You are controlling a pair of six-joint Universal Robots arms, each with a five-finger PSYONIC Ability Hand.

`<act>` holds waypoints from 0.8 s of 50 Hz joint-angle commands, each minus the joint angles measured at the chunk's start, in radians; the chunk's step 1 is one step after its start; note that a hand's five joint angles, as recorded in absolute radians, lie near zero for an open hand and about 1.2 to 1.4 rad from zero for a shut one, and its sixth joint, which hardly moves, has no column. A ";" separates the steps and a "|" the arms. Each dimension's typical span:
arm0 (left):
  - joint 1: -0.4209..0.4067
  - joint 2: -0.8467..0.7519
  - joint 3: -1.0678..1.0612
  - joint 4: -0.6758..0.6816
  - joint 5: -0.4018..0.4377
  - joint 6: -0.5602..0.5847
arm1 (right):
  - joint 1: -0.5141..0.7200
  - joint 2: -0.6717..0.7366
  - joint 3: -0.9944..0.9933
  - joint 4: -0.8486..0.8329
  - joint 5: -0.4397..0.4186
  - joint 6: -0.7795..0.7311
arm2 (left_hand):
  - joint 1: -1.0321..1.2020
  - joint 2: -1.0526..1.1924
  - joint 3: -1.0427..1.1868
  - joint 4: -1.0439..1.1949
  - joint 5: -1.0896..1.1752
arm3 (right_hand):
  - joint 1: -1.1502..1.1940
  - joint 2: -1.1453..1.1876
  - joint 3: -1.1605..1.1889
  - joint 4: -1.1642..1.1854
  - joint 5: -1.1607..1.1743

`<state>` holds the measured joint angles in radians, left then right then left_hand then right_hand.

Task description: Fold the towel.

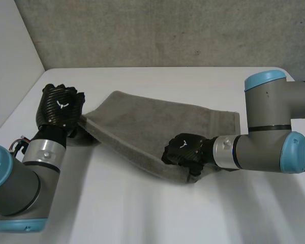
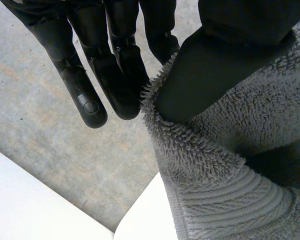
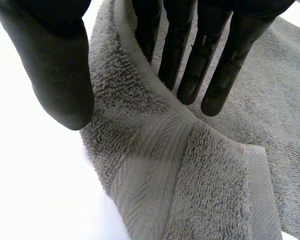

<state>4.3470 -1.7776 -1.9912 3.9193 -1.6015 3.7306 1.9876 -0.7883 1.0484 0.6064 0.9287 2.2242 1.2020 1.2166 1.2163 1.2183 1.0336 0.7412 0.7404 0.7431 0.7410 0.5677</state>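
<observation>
One towel [image 1: 142, 122] edge pinched by left hand [image 1: 61, 107] and right hand [image 1: 183, 150].

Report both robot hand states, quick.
Left robot hand: shut on the towel, pinching a corner.
Right robot hand: shut on the towel, pinching its edge.

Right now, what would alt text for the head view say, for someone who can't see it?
A grey towel on a white table is held by both black hands: the left hand pinches its left corner, the right hand its near edge.
</observation>
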 commanded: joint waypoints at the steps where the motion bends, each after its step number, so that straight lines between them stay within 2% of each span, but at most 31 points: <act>1: 0.031 0.000 0.003 0.000 0.002 0.000 | -0.010 -0.003 0.005 0.050 0.004 -0.103 | 0.194 0.180 0.180 0.178 0.188 | 0.022 0.023 0.020 0.022 0.021; 13: 0.059 -0.002 0.006 0.002 0.002 0.000 | -0.012 -0.009 0.050 0.064 0.001 -0.236 | 0.194 0.180 0.180 0.178 0.188 | 0.057 0.058 0.055 0.057 0.056; 18: 0.063 -0.002 0.005 0.000 0.002 0.000 | -0.012 -0.011 0.065 0.064 -0.002 -0.250 | 0.194 0.180 0.180 0.178 0.188 | 0.277 0.278 0.275 0.278 0.276; 20: 0.062 -0.002 0.005 0.000 0.002 0.000 | -0.010 -0.012 0.068 0.058 -0.002 -0.250 | 0.194 0.180 0.180 0.178 0.188 | 0.444 0.445 0.442 0.444 0.443; 27: 0.057 -0.002 0.003 0.000 0.002 0.000 | -0.006 -0.011 0.090 -0.008 -0.002 -0.239 | 0.194 0.180 0.180 0.178 0.188 | 0.445 0.446 0.443 0.445 0.444; 30: 0.057 -0.002 0.003 0.000 0.002 0.000 | -0.006 -0.012 0.108 -0.063 -0.001 -0.229 | 0.194 0.180 0.180 0.178 0.188 | 0.654 0.655 0.652 0.654 0.653; 32: 0.059 -0.002 0.005 0.000 0.002 0.000 | -0.006 -0.014 0.110 -0.088 0.001 -0.224 | 0.194 0.180 0.180 0.178 0.188 | 0.655 0.656 0.653 0.655 0.654; 35: 0.060 0.001 0.014 0.000 0.002 -0.002 | -0.010 -0.029 0.101 -0.134 0.010 -0.201 | 0.194 0.180 0.180 0.178 0.188 | 0.655 0.656 0.653 0.655 0.654; 38: 0.059 0.003 0.037 0.002 0.002 -0.002 | -0.016 -0.091 0.062 -0.195 0.022 -0.115 | 0.194 0.180 0.180 0.178 0.188 | 0.655 0.656 0.653 0.655 0.654; 40: 0.059 0.004 0.058 0.003 0.000 -0.002 | -0.047 -0.167 0.012 -0.293 0.074 0.035 | 0.194 0.180 0.180 0.178 0.188 | 0.655 0.656 0.653 0.655 0.654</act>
<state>4.4059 -1.7767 -1.9708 3.9199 -1.6000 3.7294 1.9753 -0.8407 1.1348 0.4547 0.9432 2.0572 1.2021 1.2167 1.2166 1.2184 1.0336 1.3203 1.3218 1.3341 1.3292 1.1710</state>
